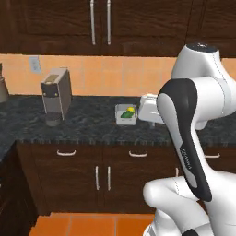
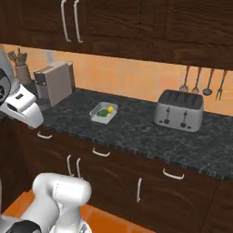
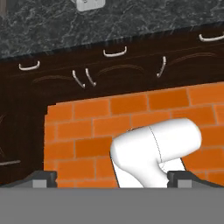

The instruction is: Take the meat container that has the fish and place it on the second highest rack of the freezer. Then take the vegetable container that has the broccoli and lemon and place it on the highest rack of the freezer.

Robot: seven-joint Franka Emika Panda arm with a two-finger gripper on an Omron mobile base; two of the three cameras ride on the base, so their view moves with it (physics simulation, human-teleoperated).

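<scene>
The vegetable container is a small white tray on the dark stone counter, with the green broccoli and the yellow lemon in it. In the right base view the same container lies between the coffee machine and the toaster. Its lower edge shows at the top of the hand view. My gripper is open and empty, its fingertips wide apart. It hangs in front of the counter, aimed down at the floor and well short of the tray. The meat container with the fish and the freezer are out of view.
A grey coffee machine stands left of the tray and a silver toaster to its right. Utensils hang on the wall. Dark cabinets with handles run below the counter, above an orange tiled floor.
</scene>
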